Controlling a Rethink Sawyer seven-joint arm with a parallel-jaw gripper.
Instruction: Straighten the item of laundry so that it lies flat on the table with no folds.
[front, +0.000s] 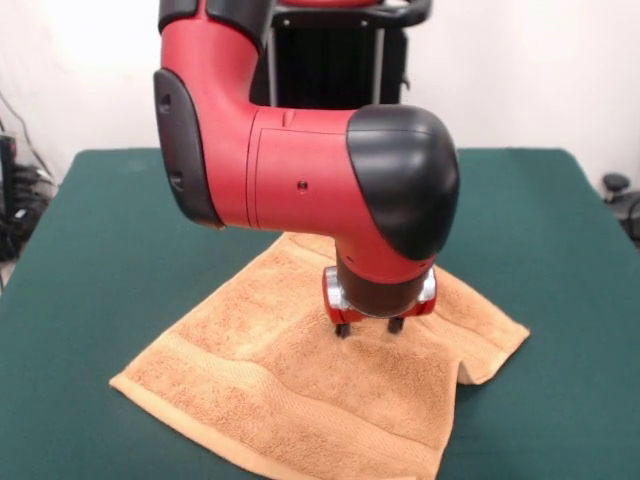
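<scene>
Front view. The orange-tan terry-cloth towel (300, 390) lies on the dark green felt-topped surface (100, 250), in the near middle, slightly right of centre. It sits turned like a diamond: one corner points near-left, another points right, and the far corner is hidden behind the red and black arm (300, 150). A woven border band runs along the near-left side, from the left corner toward the near edge of the frame. The towel is roughly square, so no clear long axis shows; its diagonals run left-right and near-far.

Not flat. On the right, a flap is turned over, making a raised fold with a shadowed pocket beneath it near the right corner. The rest looks mostly spread, with soft ripples.

The claw (369, 327) hangs tilted from the wrist over the towel's middle, just left of the folded flap. Two short dark tips show a small way apart, at or just touching the cloth, with nothing between them: slightly spread, pinching nothing. Judgement: the claw presses on the cloth to slide the towel toward the far side.
</scene>
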